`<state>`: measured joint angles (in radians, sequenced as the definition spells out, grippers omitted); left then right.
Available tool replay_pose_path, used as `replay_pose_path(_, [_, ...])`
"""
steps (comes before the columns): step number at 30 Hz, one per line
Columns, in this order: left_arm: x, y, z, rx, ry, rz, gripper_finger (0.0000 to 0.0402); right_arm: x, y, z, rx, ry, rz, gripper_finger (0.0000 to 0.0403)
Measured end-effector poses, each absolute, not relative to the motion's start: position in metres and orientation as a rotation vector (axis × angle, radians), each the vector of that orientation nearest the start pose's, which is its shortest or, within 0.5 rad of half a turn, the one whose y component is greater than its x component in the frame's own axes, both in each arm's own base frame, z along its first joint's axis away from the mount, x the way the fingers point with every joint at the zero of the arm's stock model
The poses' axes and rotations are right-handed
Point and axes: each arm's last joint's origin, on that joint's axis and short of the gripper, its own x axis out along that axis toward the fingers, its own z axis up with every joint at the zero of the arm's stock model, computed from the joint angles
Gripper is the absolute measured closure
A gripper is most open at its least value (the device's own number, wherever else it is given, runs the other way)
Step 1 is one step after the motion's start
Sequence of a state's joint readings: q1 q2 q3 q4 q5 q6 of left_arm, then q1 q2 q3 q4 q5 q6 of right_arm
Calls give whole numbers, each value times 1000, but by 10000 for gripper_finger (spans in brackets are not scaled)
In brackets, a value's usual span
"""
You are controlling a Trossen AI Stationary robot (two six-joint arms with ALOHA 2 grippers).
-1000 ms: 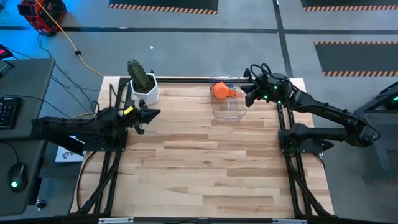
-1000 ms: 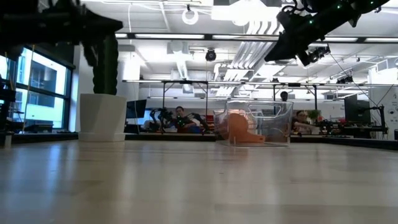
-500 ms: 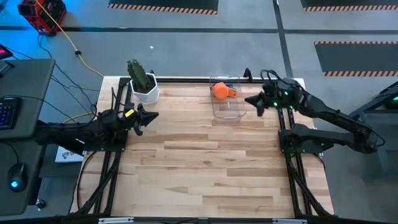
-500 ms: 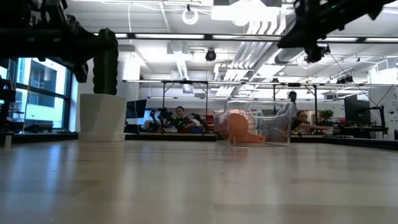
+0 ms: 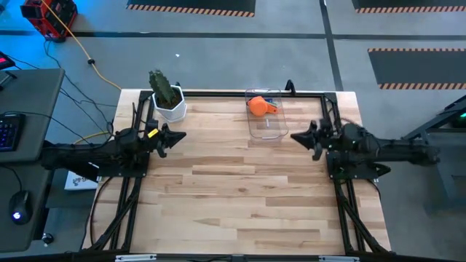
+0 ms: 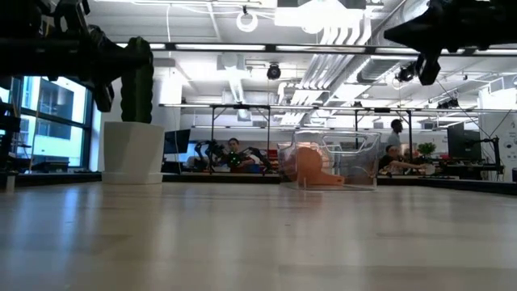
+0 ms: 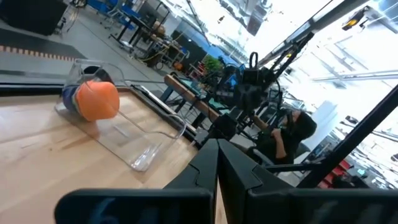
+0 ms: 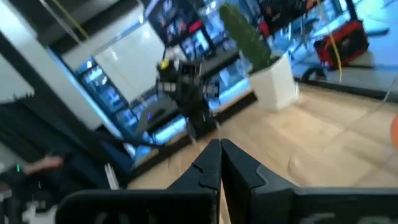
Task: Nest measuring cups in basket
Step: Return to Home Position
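Cups (image 5: 256, 106) in basket (image 5: 268, 131), apart from jaws.

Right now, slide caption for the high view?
Measuring cups in the basket; left end effector and right end effector shut, both away from it.

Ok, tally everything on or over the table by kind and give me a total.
Clear basket: 1
Stack of measuring cups in the basket, mostly orange showing: 1
Potted cactus: 1
Grippers, the left gripper and the right gripper, both shut: 2
Total: 5
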<state>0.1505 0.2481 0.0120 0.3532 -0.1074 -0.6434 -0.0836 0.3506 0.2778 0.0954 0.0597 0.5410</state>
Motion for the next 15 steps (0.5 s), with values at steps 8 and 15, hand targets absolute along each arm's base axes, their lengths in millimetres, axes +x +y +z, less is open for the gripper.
replay_pose_path(8, [106,19,174,-639,-127,234,401,120,9,192,478,-68,-124,403])
replay_pose_path(15, [99,17,166,-635,-41,200,402,107,3,174,526,-78,-86,403])
